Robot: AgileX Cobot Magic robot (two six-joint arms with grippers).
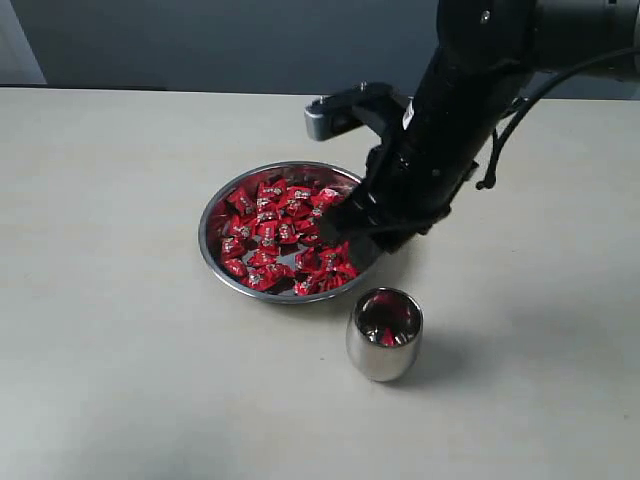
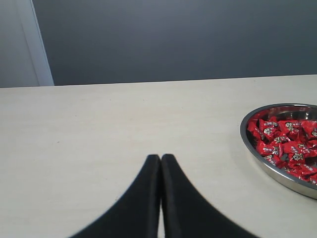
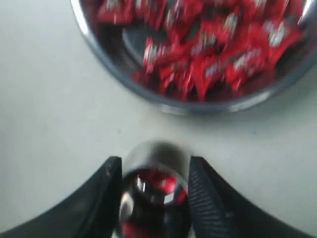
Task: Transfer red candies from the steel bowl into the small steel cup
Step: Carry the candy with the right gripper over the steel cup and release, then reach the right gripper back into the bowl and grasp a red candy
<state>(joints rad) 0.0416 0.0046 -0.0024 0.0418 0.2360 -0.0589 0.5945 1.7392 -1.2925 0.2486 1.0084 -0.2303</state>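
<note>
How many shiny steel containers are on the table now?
2. The wide, shallow steel bowl of red candies lies in the middle; the small, rounded steel cup stands beside it, not touching. None seems hidden.

My right gripper (image 3: 154, 162) is matte black with a fine ribbed grain on one finger's inner face, and my left gripper (image 2: 161, 159) is the same plain black. Ahead of the right one, the red candies (image 1: 285, 235) gleam bright red with small pale marks (blurred up close) in the mirror-grey steel bowl (image 1: 205, 245). The small steel cup (image 1: 384, 352) is silver with red showing inside, the table (image 1: 120, 350) pale cream, the wall (image 2: 173, 39) dark blue-grey.
</note>
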